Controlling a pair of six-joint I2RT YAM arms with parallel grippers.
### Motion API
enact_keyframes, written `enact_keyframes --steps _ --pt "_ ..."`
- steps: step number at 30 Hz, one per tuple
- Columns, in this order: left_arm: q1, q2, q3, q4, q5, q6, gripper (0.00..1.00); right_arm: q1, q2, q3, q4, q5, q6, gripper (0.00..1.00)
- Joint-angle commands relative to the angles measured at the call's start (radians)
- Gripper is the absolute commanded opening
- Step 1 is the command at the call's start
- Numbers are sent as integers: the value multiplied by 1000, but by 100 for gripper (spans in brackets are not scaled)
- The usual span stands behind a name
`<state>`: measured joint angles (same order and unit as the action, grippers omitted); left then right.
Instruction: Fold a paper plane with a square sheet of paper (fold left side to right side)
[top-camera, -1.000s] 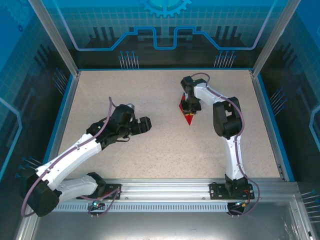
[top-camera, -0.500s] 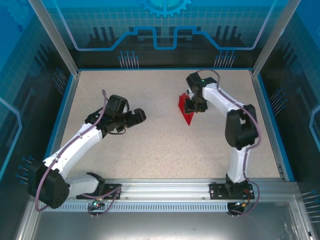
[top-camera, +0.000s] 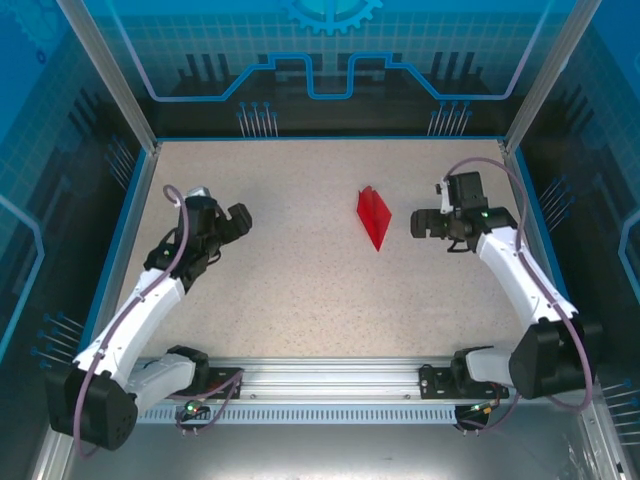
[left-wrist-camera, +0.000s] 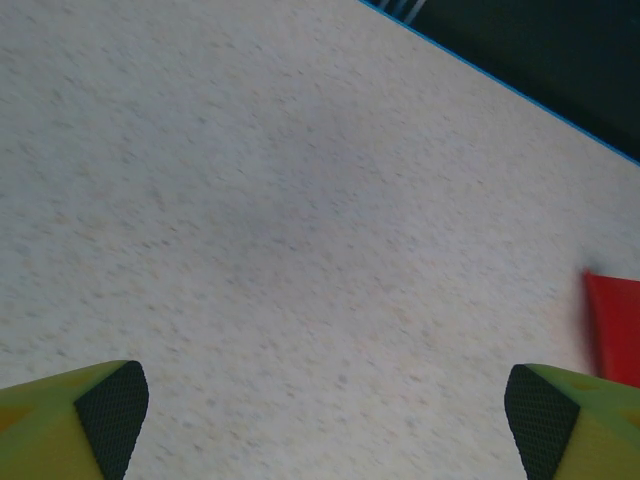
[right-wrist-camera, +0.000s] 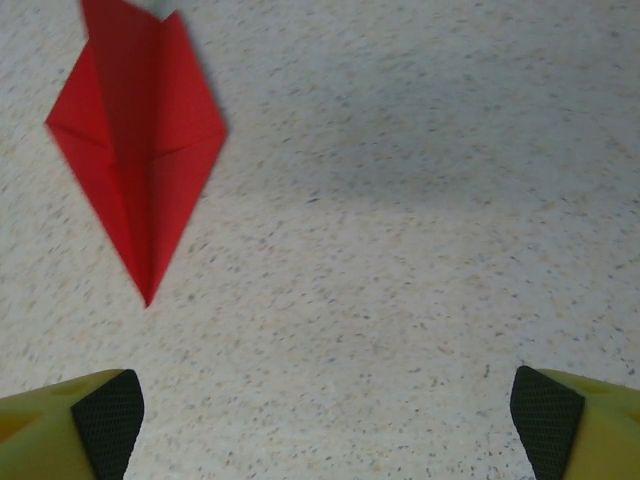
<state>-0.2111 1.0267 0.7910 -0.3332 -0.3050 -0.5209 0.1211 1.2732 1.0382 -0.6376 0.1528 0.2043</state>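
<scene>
While the paper plane (top-camera: 374, 217) lies flat on the bench (top-camera: 300, 300), right of centre & nearer the far edge, tip toward the near edge, top view has the right pincer (top-camera: 416, 225) near it on the right-edge side, not touching. The left pincer (top-camera: 240, 217) sits well apart, by the left edge. Both spread, nothing held. Left wrist: left pincer (left-wrist-camera: 325, 430) spread over bare bench, paper plane (left-wrist-camera: 615, 325) at far right. Right wrist: right pincer (right-wrist-camera: 325, 425) spread wide, paper plane (right-wrist-camera: 135, 170) ahead w/ centre crease, apart from the fingers (right-wrist-camera: 105, 420).
</scene>
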Motion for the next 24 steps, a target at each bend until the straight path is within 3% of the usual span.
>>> enact_keyframes --steps 1,7,15,19,24 --pt "7 -35 -109 190 -196 152 96 -60 -44 -98 203 5 -9 99" --pt "27 -29 -260 332 -259 318 97 -141 -95 -461 712 50 -60 99" --pt "44 158 -382 658 -278 401 99 -146 32 -545 978 41 -117 99" --pt "61 241 -362 754 -203 462 99 -133 82 -549 1106 1 -138 99" --pt "96 323 -369 940 5 549 99 -108 139 -527 1165 -81 -155 99"
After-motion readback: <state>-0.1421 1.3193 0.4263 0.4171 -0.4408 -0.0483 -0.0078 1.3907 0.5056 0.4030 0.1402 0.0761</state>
